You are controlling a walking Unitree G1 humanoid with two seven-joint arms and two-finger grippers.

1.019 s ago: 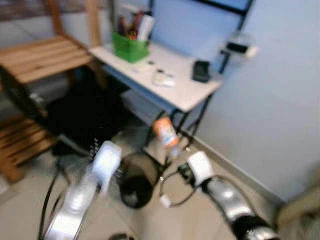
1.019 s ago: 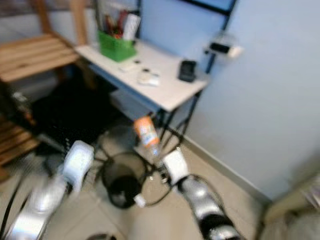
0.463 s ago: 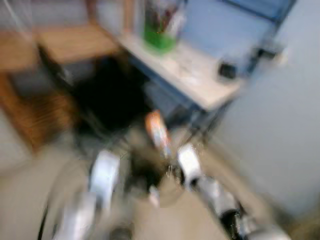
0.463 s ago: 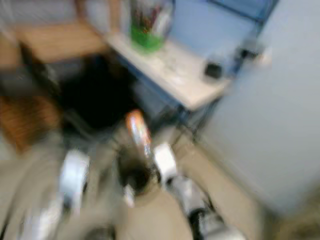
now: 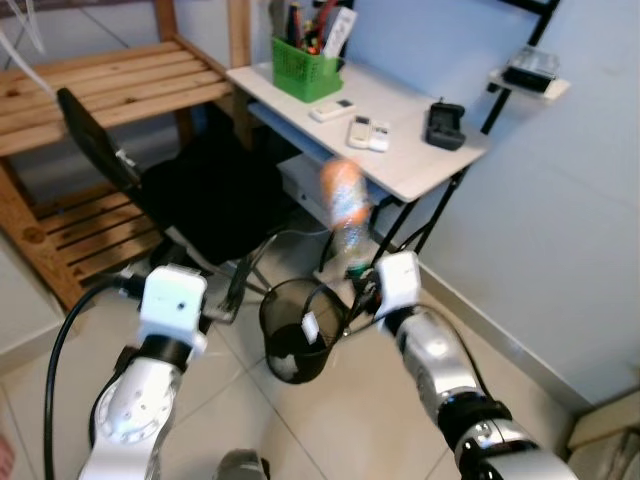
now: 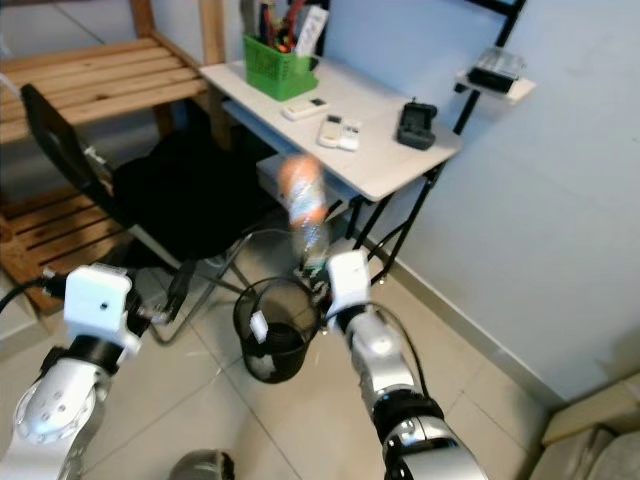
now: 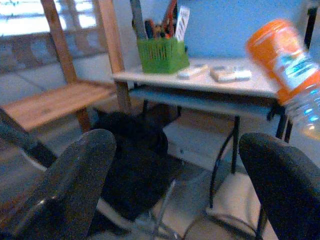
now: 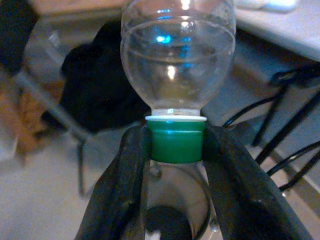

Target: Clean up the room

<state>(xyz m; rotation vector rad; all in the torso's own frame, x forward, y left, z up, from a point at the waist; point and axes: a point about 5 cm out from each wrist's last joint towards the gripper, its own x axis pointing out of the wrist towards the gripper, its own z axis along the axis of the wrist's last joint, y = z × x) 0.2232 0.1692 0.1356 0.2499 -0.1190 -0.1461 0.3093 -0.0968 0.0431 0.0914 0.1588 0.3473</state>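
Your right gripper [image 8: 175, 150] pinches the bottle [image 5: 345, 215] by its green cap [image 8: 176, 140] alone, held just over the bin's [image 5: 298, 335] far rim, left gripper [image 7: 180, 185] spread and idle, so release now and it could tip outside onto the floor.

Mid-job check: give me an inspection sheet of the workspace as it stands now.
Surface: tiled floor.
Job's things: plastic bottle, orange label, green cap, held cap-down by the right hand; black mesh bin on the floor by it.
Clutter: green organiser, remotes, black device on the white desk.
Hands: right shut on the cap; left hand open.
Cables: black cable along the left arm.
Surroundings: wooden shelving, black chair, blue wall.
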